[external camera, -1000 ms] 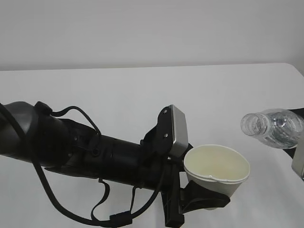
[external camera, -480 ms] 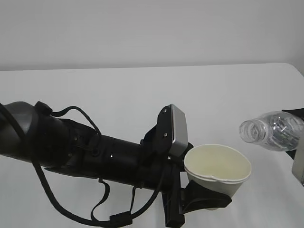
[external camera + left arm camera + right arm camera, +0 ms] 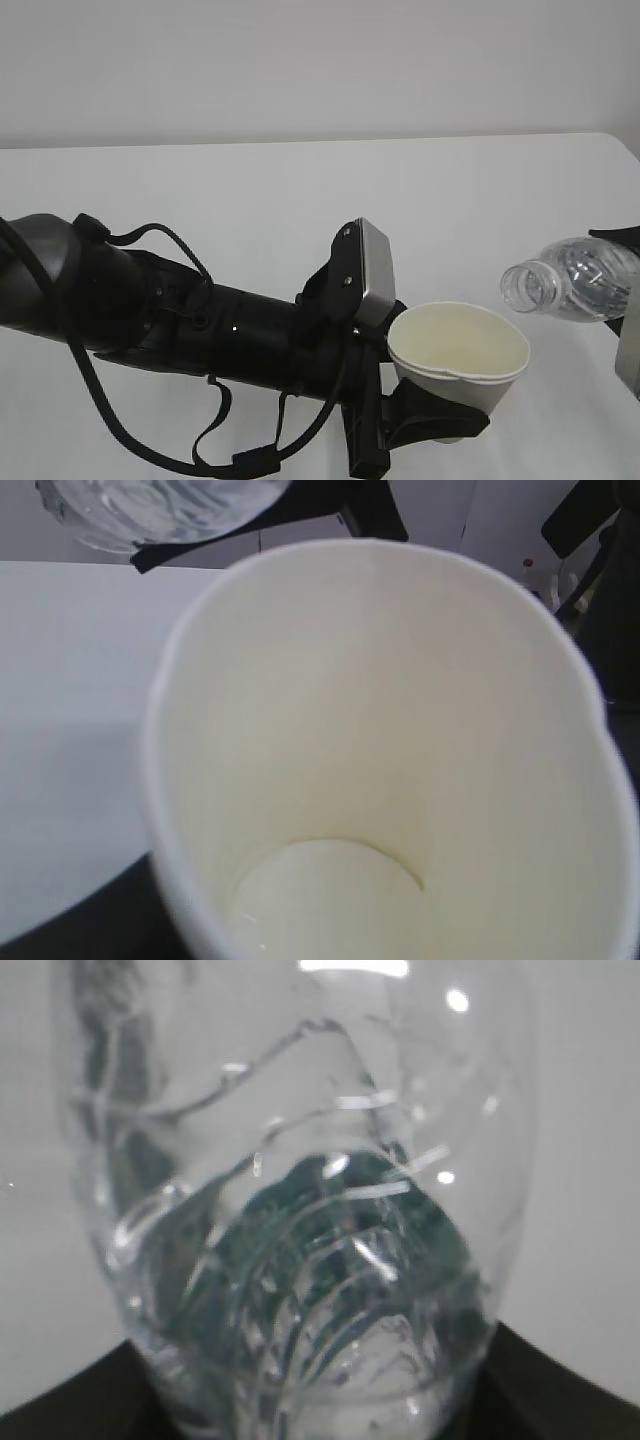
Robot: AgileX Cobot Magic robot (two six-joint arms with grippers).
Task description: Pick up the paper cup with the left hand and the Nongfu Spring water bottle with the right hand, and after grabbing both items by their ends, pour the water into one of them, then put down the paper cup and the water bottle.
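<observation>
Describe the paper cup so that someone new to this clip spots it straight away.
Follow the bulky black left arm across the white table to its gripper. It holds the paper cup, cream-white, tapered, open mouth up. Unlike the clear water bottle tilted beside it, the cup is opaque.

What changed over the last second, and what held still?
The Nongfu Spring water bottle dropped lower and edged left, its open mouth nearing the paper cup. No water shows in the cup yet. The left hand and cup stayed put.
</observation>
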